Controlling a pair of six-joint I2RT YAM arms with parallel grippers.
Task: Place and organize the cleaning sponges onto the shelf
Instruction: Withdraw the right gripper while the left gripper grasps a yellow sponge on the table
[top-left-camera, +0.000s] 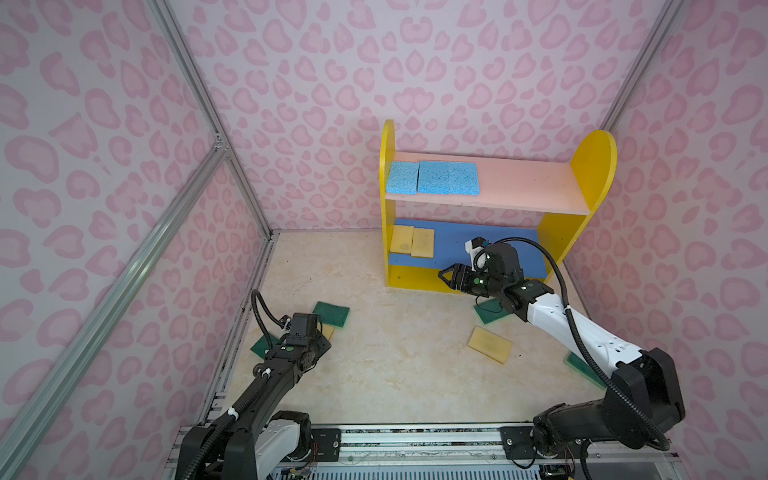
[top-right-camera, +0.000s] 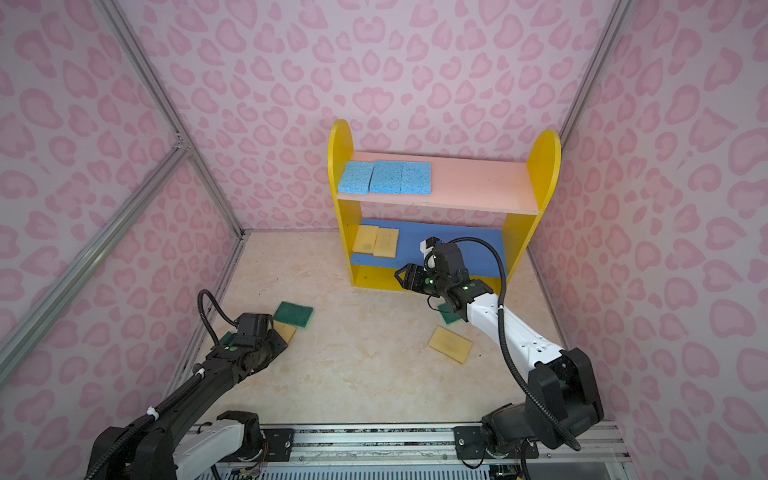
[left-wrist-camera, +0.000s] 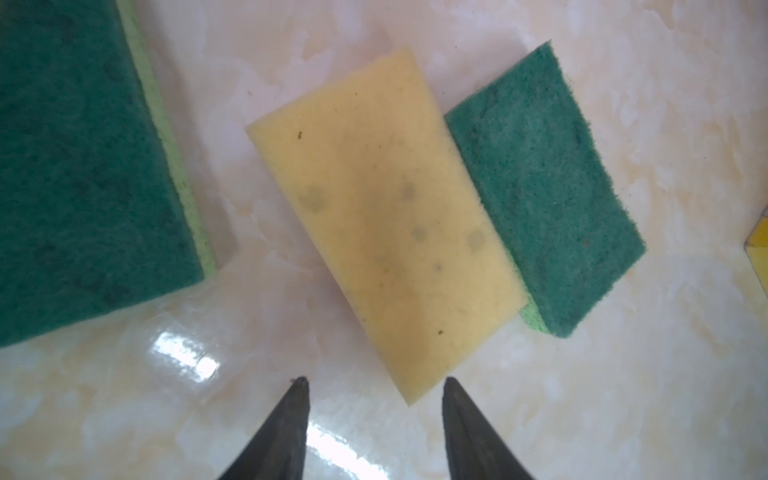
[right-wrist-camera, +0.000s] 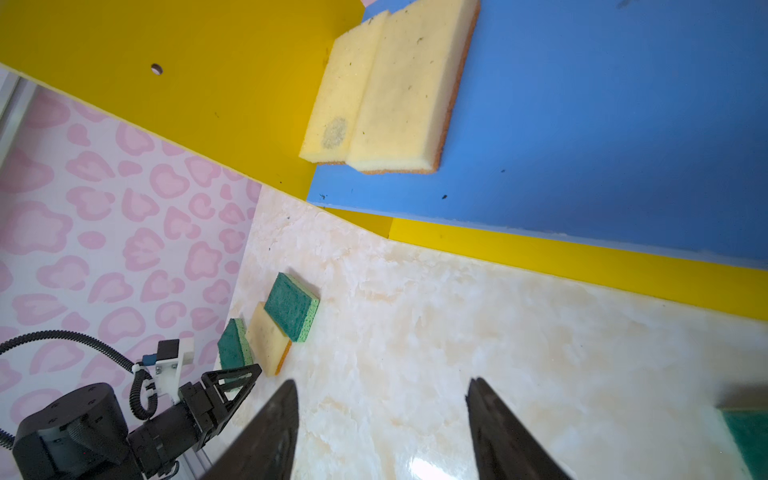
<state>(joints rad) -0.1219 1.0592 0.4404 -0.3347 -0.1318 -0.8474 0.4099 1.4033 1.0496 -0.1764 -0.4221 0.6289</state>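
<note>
Left gripper (left-wrist-camera: 374, 382) hovers over the floor (left-wrist-camera: 623, 374), fingers apart, nothing between them. The near corner of a yellow sponge (left-wrist-camera: 386, 224) sits just ahead, between the tips. Its long axis runs diagonally away from the gripper, one long edge against a green sponge (left-wrist-camera: 544, 183); second green sponge (left-wrist-camera: 83, 166) lies apart on the other side. Left arm (top-left-camera: 266, 386) is clearly nearer. Right gripper (right-wrist-camera: 382, 386) is spread and empty before the shelf (top-left-camera: 594, 174), which has three blue sponges (top-left-camera: 432, 178) up top and two yellow sponges (top-left-camera: 411, 241) on the blue board (top-left-camera: 453, 239). In both top views the left arm's end covers most of the target — height above it unclear.
</note>
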